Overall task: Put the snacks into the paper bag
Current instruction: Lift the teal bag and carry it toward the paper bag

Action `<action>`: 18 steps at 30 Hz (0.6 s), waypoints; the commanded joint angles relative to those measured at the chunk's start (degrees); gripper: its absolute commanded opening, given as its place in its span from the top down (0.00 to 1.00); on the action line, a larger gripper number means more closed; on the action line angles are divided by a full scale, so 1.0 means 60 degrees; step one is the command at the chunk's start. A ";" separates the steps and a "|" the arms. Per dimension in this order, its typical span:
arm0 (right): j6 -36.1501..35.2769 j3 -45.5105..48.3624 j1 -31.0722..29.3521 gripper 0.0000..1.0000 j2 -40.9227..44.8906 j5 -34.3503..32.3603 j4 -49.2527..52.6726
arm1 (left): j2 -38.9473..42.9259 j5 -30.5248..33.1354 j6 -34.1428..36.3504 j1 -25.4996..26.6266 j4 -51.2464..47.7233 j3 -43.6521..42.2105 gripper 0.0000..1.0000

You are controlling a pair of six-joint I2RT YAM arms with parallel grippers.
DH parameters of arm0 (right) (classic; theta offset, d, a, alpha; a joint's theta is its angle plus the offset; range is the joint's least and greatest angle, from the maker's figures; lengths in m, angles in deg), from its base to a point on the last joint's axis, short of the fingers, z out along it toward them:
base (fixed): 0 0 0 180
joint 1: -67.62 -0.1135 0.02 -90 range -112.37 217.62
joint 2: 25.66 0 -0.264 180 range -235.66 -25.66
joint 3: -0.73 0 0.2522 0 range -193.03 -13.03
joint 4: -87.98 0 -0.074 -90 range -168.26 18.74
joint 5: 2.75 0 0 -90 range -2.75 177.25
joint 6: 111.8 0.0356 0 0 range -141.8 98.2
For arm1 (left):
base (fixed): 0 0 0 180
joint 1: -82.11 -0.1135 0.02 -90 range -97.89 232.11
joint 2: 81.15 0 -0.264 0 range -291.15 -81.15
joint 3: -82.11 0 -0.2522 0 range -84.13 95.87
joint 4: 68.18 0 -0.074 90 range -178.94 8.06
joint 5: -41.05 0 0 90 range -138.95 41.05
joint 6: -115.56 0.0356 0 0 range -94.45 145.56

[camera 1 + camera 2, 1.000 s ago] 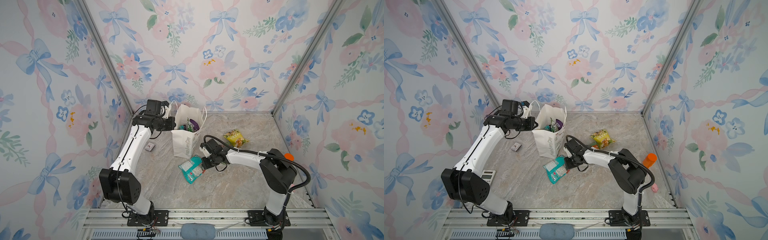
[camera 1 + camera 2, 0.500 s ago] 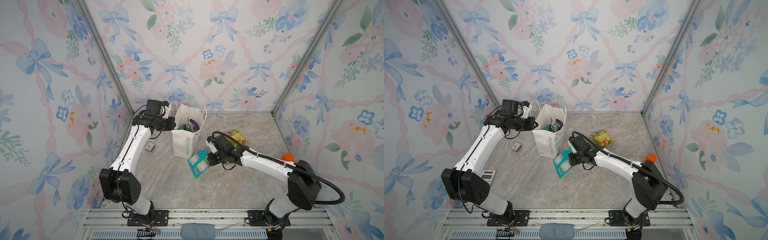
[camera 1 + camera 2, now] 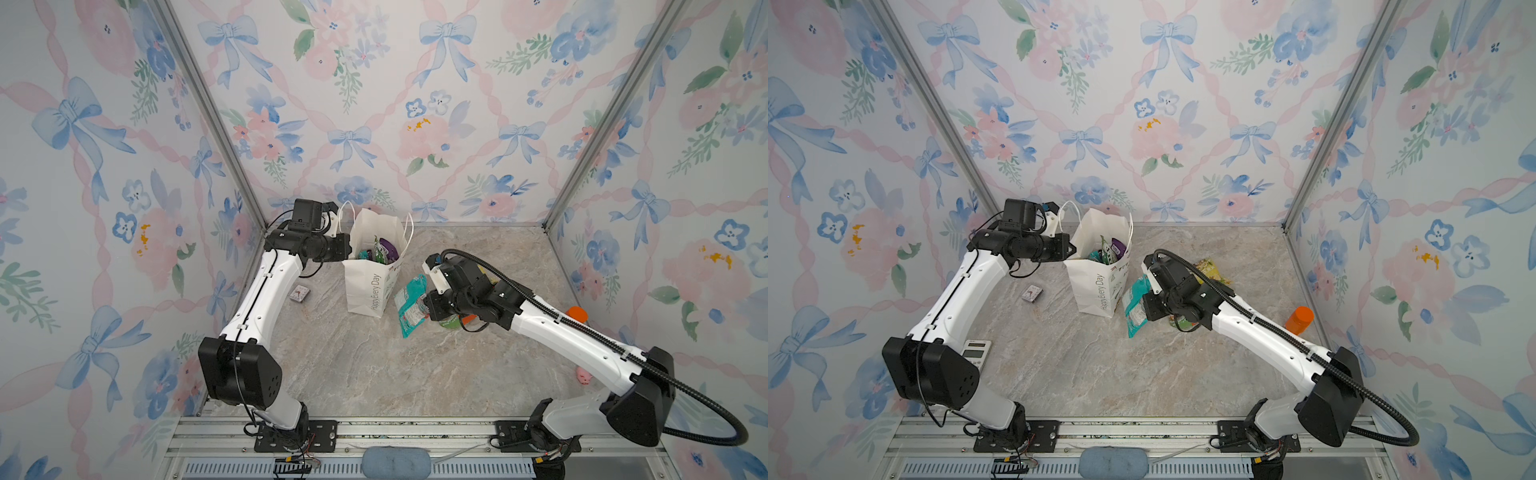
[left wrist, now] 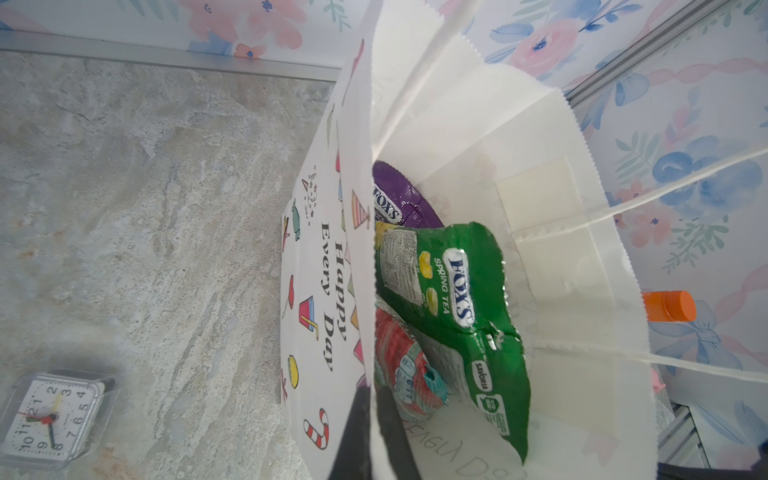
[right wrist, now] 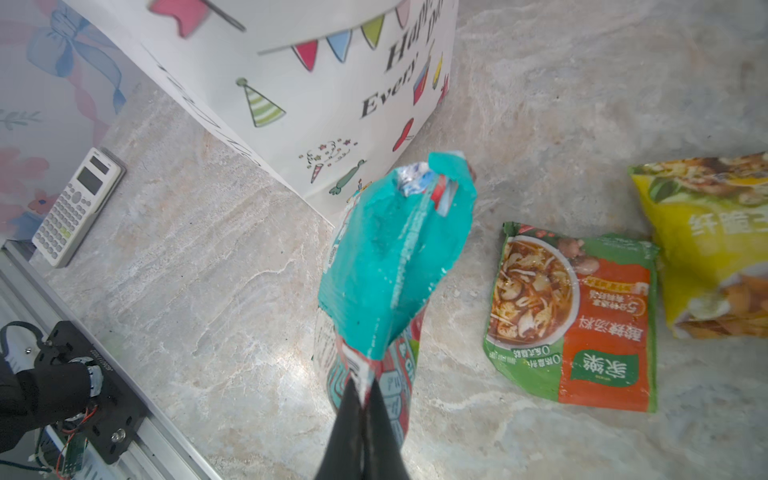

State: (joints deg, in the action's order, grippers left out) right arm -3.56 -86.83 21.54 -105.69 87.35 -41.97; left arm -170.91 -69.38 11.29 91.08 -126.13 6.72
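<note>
You're not getting a clean look at everything: the yellow chip bag point(image 5: 715, 249) is running off the edge of the right wrist view and is sitting mostly behind the right arm in both top views. The green-and-orange soup packet point(image 5: 573, 316) is showing only a sliver under that wrist from above. The left end effector point(image 4: 371, 392) is pinching the paper bag point(image 3: 372, 291) wall at the rim, one finger inside, one outside; from above its tips are hiding behind the rim. The right end effector point(image 5: 362, 386) is pinching the teal packet point(image 5: 386, 257) by one end seam. That packet is sticking out creased down its middle, just beside the bag's right side. You can't tell whether its far end is touching the bag or the counter point(image 3: 374, 374). The bag is standing upright toward the back left, mouth open. Inside, the green FOX'S Spring Tea packet point(image 4: 457, 299) is lying over the purple FOX'S packet point(image 4: 399, 195) and a red-and-teal packet point(image 4: 403, 374), hiding the bag floor. They're bunching against the pinched wall; the far half of the mouth is gaping, with the cord handles point(image 4: 623, 208) crossing it. Open counter is lying between bag and front rail. The orange-capped bottle point(image 3: 1298, 320) is standing by the right wall, the calculator point(image 3: 976, 351) is peeking from behind the left arm's shoulder, and the clock point(image 3: 300, 293) is lying left of the bag.
</note>
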 commanded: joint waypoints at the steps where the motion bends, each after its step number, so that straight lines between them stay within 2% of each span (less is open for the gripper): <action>1: -0.0520 -0.0798 -0.0235 1.00 0.0423 -0.0400 0.0785 | -0.0114 -0.0099 -0.0084 0.0028 0.0369 -0.0069 1.00; 18: -0.1180 -0.3021 -0.1561 1.00 0.1134 -0.1472 0.2881 | -0.0107 -0.0068 -0.0088 0.0026 0.0362 -0.0068 1.00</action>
State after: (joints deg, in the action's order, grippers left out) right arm -9.35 -100.95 13.52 -100.67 81.14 -27.04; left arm -170.91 -69.38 11.32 91.08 -126.13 6.72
